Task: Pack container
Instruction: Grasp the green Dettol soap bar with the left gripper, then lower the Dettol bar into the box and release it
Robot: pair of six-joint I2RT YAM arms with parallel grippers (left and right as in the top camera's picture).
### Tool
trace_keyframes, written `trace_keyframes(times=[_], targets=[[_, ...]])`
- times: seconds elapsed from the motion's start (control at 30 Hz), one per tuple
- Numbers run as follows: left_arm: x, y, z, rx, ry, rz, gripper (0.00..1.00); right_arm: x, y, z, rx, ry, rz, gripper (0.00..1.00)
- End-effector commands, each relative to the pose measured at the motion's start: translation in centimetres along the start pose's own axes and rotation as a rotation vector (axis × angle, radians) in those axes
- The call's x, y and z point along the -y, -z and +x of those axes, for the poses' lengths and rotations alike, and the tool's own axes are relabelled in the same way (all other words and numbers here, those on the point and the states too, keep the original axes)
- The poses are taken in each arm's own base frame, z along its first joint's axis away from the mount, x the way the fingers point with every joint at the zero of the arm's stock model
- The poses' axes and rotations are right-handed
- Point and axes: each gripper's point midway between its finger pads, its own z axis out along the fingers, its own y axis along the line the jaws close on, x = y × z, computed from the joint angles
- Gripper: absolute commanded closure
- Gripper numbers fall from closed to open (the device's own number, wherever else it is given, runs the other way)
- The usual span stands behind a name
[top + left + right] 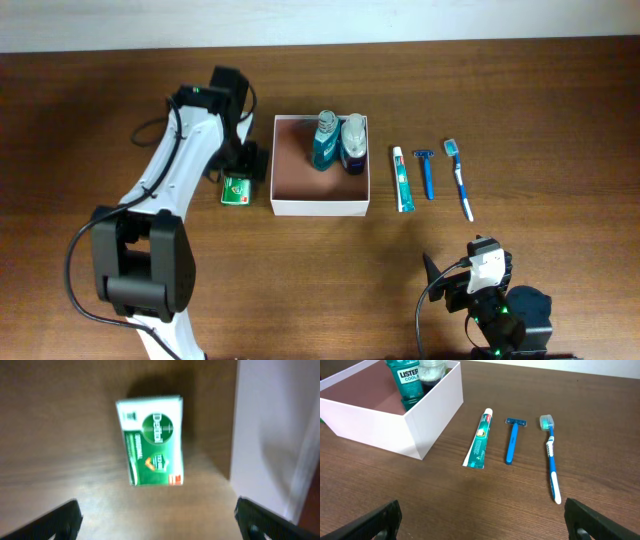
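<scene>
Though ungripped — container [320,207] beside left gripper [157,519]

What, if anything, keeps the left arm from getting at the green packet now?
Probably nothing, so yes. The left gripper hangs open just above the green packet, which lies flat on bare table with nothing on it. The container wall stands close beside it, but a gap shows between them.

left arm [172,165]: white links, black joints | black cable [70,265] | green LED [497,312]
</scene>
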Motion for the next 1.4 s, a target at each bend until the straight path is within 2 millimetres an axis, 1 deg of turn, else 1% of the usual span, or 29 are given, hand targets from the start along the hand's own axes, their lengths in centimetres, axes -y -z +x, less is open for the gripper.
trace_keyframes(times=[0.0,0.1,0.2,0.3,0.37,0.4,0.43,0.5,0.57,0.7,0.73,0.8,0.87,0.97,1.07,1.17,1.23,1.3,1.37], targets=[[-0.6,-2.4,1.1,-0.036,0.043,0.016,0.01,0.2,0.0,0.1,0.001,-0.011,0.012,0.01],[-0.9,-4.4,1.4,-0.054,0.055,0.017,0.06,0.2,0.0,0.1,0.001,-0.011,0.012,0.01],[-0.3,-6.3,1.5,-0.072,0.056,0.053,0.07,0.2,0.0,0.1,0.001,-0.011,0.012,0.01],[-0.2,-7.6,1.5,-0.086,0.056,0.052,0.11,0.2,0.0,0.1,0.001,-0.011,0.012,0.01],[-0.2,-8.1,1.4,-0.088,0.046,0.052,0.11,0.2,0.0,0.1,0.001,-0.011,0.012,0.01],[-0.2,-8.2,1.3,-0.084,0.041,0.052,0.16,0.2,0.0,0.1,0.001,-0.011,0.012,0.01],[-0.2,-8.4,1.1,-0.081,0.041,0.049,0.18,0.2,0.0,0.1,0.001,-0.011,0.012,0.01],[-0.2,-8.6,0.8,-0.070,0.041,0.049,0.27,0.2,0.0,0.1,0.001,-0.011,0.012,0.01],[-0.3,-8.6,0.6,-0.061,0.044,0.050,0.40,0.2,0.0,0.1,0.001,-0.011,0.012,0.01],[-0.3,-8.3,0.9,-0.081,0.043,0.048,0.61,0.2,0.0,0.1,0.001,-0.011,0.012,0.01],[-0.4,-7.9,1.0,-0.090,0.043,0.047,0.65,0.2,0.0,0.1,0.001,-0.011,0.012,0.01],[-0.6,-6.7,0.8,-0.100,0.044,0.041,0.69,0.2,0.0,0.1,0.001,-0.011,0.012,0.01],[-1.0,-4.8,0.1,-0.097,0.043,0.024,0.69,0.2,0.0,0.1,0.001,-0.011,0.012,0.01],[-1.5,-0.8,-1.3,-0.073,0.044,0.011,0.70,0.2,0.0,0.1,0.001,-0.011,0.012,0.01],[-1.5,4.1,-2.8,-0.012,0.045,0.018,0.70,0.2,0.0,0.1,0.001,-0.011,0.012,0.01],[-0.2,8.5,-3.8,0.058,0.034,0.079,0.70,0.2,0.0,0.1,0.000,-0.011,0.012,0.01],[1.1,10.6,-4.3,0.101,0.041,0.122,0.70,0.2,0.0,0.1,0.001,-0.011,0.012,0.01],[2.5,11.6,-4.8,0.132,0.044,0.159,0.69,0.2,0.0,0.1,0.001,-0.011,0.012,0.01],[3.6,11.6,-4.9,0.136,0.066,0.171,0.69,0.2,0.0,0.1,0.001,-0.011,0.012,0.01]])
